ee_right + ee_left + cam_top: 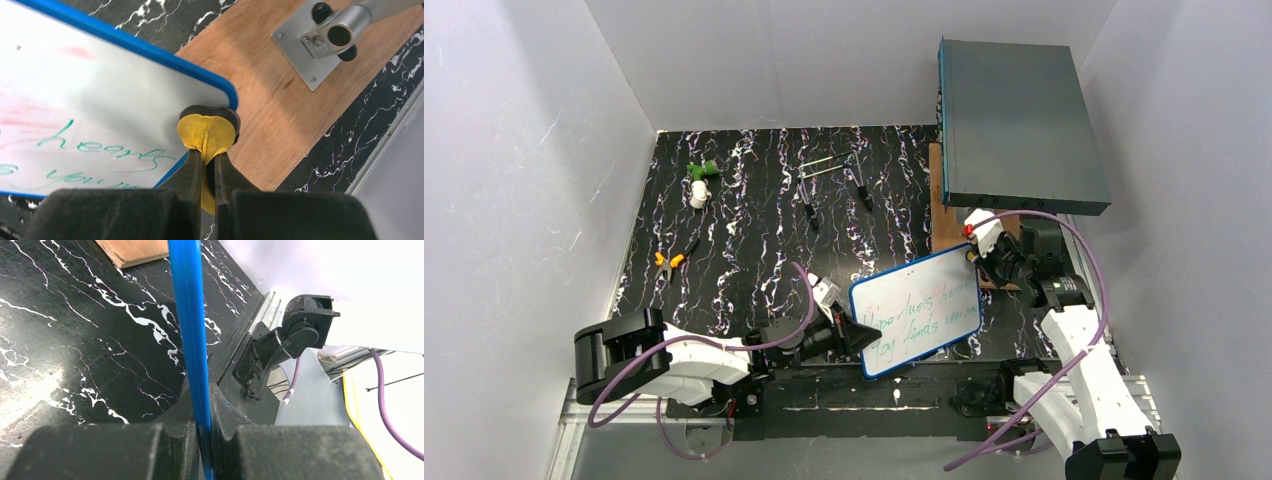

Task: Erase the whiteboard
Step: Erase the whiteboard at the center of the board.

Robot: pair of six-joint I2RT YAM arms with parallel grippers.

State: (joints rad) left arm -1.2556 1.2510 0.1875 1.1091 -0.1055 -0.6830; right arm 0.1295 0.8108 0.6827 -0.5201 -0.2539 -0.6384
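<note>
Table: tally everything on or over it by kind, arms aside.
whiteboard: 1
grey-teal box: 1
wooden board: 1
yellow pad: 1
orange-handled pliers: 1
green-and-white item: 1
slim dark tools: 2
silvery metal piece: 1
Total: 9 (the small items are hard to make out)

Your black marbled table [744,240], green-and-white piece [700,182] far left, orange-handled pliers [671,261] nearer you, black-handled tools [864,193] mid-back, wooden board [944,228] at right.
</note>
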